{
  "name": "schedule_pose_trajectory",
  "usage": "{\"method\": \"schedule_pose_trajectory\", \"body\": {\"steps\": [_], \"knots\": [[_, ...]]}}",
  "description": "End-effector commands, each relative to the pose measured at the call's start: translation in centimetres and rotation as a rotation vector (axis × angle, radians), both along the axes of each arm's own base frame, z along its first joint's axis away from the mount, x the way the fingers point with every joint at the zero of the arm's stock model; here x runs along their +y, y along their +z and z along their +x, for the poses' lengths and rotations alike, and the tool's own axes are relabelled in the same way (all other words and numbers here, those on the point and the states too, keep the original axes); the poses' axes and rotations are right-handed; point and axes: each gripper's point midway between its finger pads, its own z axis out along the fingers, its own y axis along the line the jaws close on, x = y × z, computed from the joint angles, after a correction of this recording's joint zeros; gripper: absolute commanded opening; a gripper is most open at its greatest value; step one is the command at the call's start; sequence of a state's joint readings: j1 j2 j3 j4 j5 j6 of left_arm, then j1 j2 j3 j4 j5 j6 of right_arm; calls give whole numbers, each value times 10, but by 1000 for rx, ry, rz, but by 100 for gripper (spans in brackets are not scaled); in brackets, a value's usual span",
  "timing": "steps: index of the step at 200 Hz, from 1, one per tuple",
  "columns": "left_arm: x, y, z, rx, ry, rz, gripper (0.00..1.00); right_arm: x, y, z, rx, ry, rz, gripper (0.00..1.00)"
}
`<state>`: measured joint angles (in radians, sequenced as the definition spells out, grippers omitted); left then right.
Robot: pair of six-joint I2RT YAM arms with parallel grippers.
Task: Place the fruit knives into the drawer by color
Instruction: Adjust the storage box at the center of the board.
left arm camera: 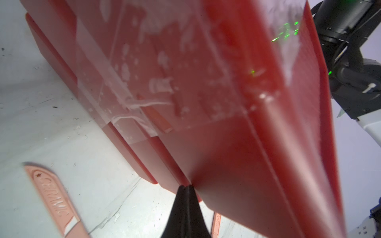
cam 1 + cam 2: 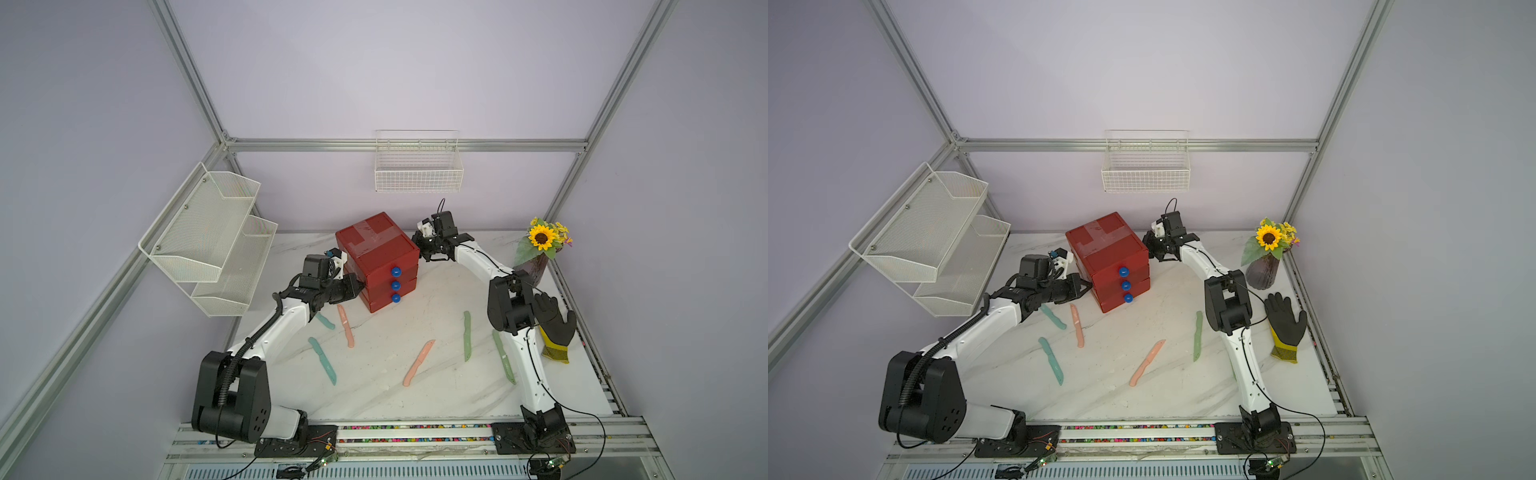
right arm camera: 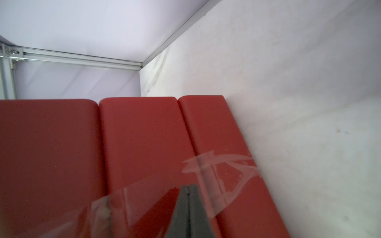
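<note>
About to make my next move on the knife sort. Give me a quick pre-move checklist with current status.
1. Left hand shut, empty: ok; tip at the drawer cabinet's side.
2. Right hand shut, empty: ok; at the opposite side.
3. A drawer open for loading: not ok; all three look closed, blue knobs in line.
4. Six knives on the table: ok; teal knives, pink knives, green knives.
5. Every knife free to pick: cannot tell; one teal and one green are partly covered from above.

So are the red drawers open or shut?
Shut. In a top view the three fronts of the drawer sit flush, their blue knobs stacked in a line.
</note>
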<state>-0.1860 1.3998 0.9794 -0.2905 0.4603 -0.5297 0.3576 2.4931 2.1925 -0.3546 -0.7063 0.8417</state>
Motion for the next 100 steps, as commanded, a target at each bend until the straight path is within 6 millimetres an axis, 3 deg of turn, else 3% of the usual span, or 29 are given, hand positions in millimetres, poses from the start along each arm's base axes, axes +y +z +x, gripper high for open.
{"method": "schedule_pose_trajectory", "body": {"steps": [1, 22, 35, 73, 100], "knots": [[0, 28, -2, -108, -25, 4, 0, 52, 11, -29, 6, 149, 113, 0], [7, 26, -5, -105, -3, 23, 0, 51, 5, -27, 16, 141, 112, 0], [11, 22, -6, -94, 3, 24, 0, 40, 3, -20, 20, 107, 101, 0], [27, 24, -12, -69, 35, 106, 0, -31, 13, 14, -8, -122, 15, 0], [46, 24, -19, -42, 67, 230, 0, -73, 13, 20, 3, -243, -51, 0]]}}
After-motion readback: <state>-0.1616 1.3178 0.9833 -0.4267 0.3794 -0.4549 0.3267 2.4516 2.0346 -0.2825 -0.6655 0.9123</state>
